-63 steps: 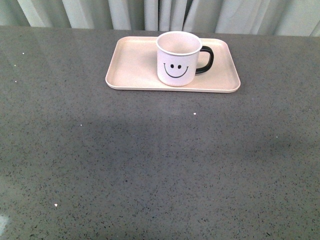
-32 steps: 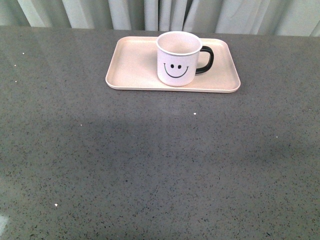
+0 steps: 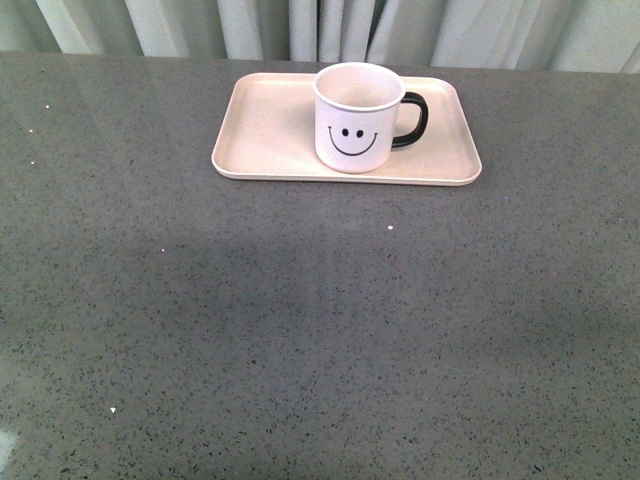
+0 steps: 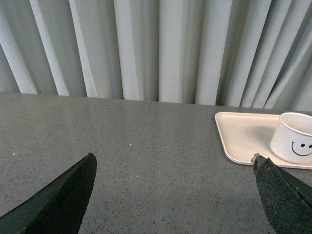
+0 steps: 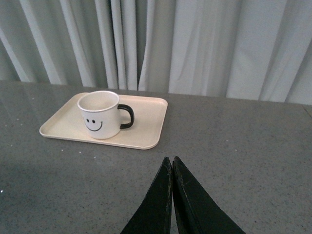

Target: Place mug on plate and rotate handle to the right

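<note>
The white mug [image 3: 353,118] with its black smiley face stands upright on the pale pink plate [image 3: 262,130] at the far middle of the table. Its black handle [image 3: 414,119] points to the right. The right wrist view shows the mug [image 5: 99,115], handle [image 5: 127,116] and plate [image 5: 146,119] too. My right gripper [image 5: 171,160] is shut with nothing in it, well short of the plate. My left gripper [image 4: 173,158] is open and empty, with the plate [image 4: 239,136] and mug [image 4: 294,137] off beside one fingertip. Neither arm appears in the front view.
The grey speckled table [image 3: 320,330] stretches from the plate to the near edge. Pale pleated curtains [image 3: 300,25] hang right behind the table's far edge.
</note>
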{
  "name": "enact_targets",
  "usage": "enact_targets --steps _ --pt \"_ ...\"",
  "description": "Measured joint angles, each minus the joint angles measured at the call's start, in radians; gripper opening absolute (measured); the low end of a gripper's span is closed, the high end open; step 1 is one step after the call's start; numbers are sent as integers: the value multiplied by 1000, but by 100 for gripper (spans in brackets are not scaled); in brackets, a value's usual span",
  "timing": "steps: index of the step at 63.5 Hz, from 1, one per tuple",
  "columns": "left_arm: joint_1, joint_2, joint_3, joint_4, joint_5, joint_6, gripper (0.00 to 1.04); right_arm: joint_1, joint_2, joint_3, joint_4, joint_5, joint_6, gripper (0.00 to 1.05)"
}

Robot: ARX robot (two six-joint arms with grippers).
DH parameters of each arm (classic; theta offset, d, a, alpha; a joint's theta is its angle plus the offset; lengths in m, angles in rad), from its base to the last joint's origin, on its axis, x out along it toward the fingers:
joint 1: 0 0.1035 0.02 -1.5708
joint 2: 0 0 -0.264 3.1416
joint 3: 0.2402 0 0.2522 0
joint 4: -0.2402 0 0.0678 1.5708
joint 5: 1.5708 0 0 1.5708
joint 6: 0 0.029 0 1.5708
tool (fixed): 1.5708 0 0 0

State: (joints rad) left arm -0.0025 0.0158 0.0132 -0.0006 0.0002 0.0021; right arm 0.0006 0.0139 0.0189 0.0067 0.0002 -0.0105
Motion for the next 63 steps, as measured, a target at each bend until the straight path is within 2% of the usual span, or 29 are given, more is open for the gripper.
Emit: enact_targets --steps 12,14,23,28,39,41,63 --pt "0 0 0 0 0 0 95 0 -7 0 -4 0 0 2" --pt "0 0 0 0 0 0 95 0 -8 0 -4 0 0 5" --pt "0 0 0 0 0 0 95 0 -8 0 -5 0 0 35" --pt "0 0 0 0 0 0 95 0 -8 0 -5 0 0 47" --pt "0 0 0 0 0 0 95 0 -8 0 -5 0 0 92" --pt "0 0 0 0 0 0 95 0 -8 0 -5 0 0 96" --pt "0 0 0 0 0 0 95 0 -8 0 -5 0 0 96"
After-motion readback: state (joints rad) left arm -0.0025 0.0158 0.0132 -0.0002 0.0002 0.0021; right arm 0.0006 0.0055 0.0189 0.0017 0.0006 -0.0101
